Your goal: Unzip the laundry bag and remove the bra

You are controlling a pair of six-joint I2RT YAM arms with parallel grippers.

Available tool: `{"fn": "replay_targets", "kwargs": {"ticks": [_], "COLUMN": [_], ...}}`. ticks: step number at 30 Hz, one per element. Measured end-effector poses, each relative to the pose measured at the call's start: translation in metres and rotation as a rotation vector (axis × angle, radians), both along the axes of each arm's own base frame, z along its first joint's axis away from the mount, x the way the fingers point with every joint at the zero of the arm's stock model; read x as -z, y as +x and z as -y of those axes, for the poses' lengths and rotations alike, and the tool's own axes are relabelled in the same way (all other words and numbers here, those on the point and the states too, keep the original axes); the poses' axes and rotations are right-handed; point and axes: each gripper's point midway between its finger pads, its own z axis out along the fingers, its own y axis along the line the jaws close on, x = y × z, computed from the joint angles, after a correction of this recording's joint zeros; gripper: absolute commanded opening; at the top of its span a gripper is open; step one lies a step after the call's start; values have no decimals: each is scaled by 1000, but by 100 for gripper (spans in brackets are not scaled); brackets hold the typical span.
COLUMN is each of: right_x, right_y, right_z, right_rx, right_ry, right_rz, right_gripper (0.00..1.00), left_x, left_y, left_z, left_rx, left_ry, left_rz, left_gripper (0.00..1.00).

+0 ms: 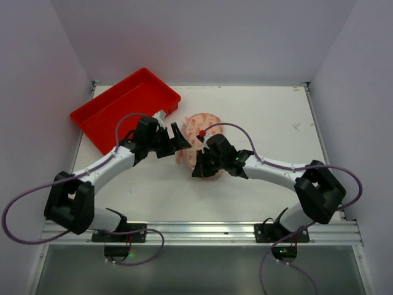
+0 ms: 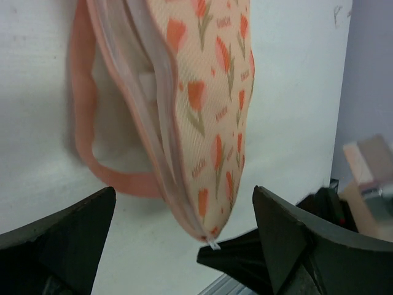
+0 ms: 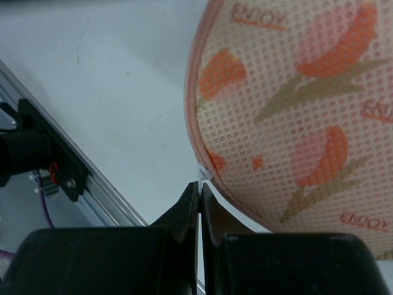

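The laundry bag (image 1: 199, 126), cream-pink with orange tulip print, lies at the table's middle. In the left wrist view the bag (image 2: 215, 92) stands on edge with its zip seam gaping along one side. Pale fabric shows in the gap (image 2: 144, 86); I cannot tell if it is the bra. My left gripper (image 1: 182, 138) is open beside the bag's left side, with the bag's near end between its fingers (image 2: 184, 193). My right gripper (image 1: 199, 169) is shut on the small white zip pull (image 3: 203, 174) at the bag's near tip (image 3: 288, 110). That pull also shows in the left wrist view (image 2: 214, 244).
A red plastic tray (image 1: 104, 117) sits at the back left, just behind my left arm. A pink loop strap (image 2: 86, 141) hangs off the bag onto the table. The metal rail of the table's near edge (image 3: 92, 184) runs well away from my right gripper.
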Motion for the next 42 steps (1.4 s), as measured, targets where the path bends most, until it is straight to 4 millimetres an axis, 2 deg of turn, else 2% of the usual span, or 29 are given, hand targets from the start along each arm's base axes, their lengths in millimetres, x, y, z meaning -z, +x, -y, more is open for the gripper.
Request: {"fn": "replay_targets", "kwargs": {"ticks": [2, 5, 9, 11, 12, 14, 15, 18, 20, 26, 30, 36, 39, 42], "right_x": [-5, -10, -11, -9, -8, -8, -6, -3, -2, 5, 15, 24, 16, 8], "right_y": [9, 18, 22, 22, 22, 22, 22, 19, 15, 10, 10, 12, 21, 25], "right_z": [-15, -28, -34, -34, -34, -33, -32, -24, -12, 39, 66, 101, 111, 111], "right_rx": [-6, -7, -7, -6, -6, -3, -1, 4, 12, 76, 123, 220, 274, 277], "right_ry": [25, 48, 55, 52, 50, 46, 42, 24, 7, -47, -68, -94, -68, -41], "right_rz": [13, 30, 34, 31, 31, 33, 32, 37, 38, 11, -17, -64, -57, -37], "right_gripper": [0, 0, 0, 0, 0, 0, 0, 0, 0, 0, 0, 0, 0, 0], "left_x": [-3, 6, 27, 33, 35, 37, 37, 30, 27, 18, 12, 8, 10, 25], "left_y": [-22, -45, -56, -53, -52, -49, -48, -44, -40, -33, -33, -56, -67, -81], "left_z": [-5, -3, 6, 10, 12, 15, 17, 23, 24, 17, 9, 10, 7, 3], "left_rx": [-48, -76, -97, -112, -117, -119, -120, -111, -105, -61, -12, 141, 183, 190], "left_ry": [-23, -37, -41, -46, -48, -52, -57, -69, -69, -122, -165, -174, -159, -153], "left_rz": [3, -24, -80, -95, -101, -103, -101, -87, -77, -81, -88, -91, -84, -98], "left_gripper": [93, 87, 76, 51, 31, 14, 2, 0, 0, 0, 0, 0, 0, 1]}}
